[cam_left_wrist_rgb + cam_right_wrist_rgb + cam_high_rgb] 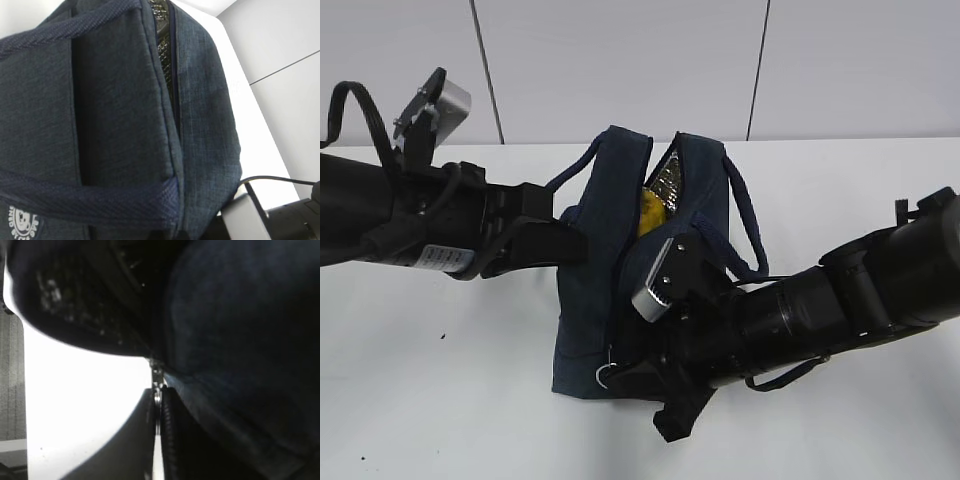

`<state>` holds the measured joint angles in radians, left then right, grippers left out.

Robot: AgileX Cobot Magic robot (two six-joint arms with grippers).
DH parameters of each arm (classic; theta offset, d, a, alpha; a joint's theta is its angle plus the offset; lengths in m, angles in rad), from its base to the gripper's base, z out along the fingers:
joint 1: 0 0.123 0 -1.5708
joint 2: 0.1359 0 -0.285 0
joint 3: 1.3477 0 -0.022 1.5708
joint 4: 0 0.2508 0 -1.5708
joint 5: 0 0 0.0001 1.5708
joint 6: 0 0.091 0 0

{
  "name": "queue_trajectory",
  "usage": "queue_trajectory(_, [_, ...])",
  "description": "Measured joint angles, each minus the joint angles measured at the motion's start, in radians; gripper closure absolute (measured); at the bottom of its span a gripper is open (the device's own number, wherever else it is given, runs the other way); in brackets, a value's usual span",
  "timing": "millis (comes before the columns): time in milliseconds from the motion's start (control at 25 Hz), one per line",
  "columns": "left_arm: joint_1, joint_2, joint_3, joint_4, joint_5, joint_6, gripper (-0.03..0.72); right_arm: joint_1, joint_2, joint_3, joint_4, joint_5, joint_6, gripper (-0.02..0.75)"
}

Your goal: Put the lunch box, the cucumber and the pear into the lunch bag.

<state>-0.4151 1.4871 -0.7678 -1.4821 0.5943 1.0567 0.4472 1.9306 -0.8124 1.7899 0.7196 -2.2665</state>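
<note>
Navy lunch bag (595,300), one; yellow pear (651,215) inside, one.

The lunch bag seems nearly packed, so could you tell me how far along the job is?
Mostly done, it seems. No item lies on the table, and the pear shows yellow through the open slit of the lunch bag; the lunch box and cucumber are not visible, presumably inside. In hand: the right gripper has its fingers shut on the zipper pull, while the left gripper presses against the bag's side. Left: closing the zipper.
</note>
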Motion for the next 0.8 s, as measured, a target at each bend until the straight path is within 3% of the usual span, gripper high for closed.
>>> queue_trajectory(80, [0.000,0.000,0.000,0.000,0.000,0.000,0.703,0.000,0.000,0.000,0.000,0.004,0.024,0.732])
queue_trajectory(280, [0.000,0.000,0.000,0.000,0.000,0.000,0.703,0.000,0.000,0.000,-0.024,0.006,0.086,0.732])
queue_trajectory(800, [0.000,0.000,0.000,0.000,-0.001,0.000,0.703,0.000,-0.158,-0.002,-0.297,0.016,0.403,0.732])
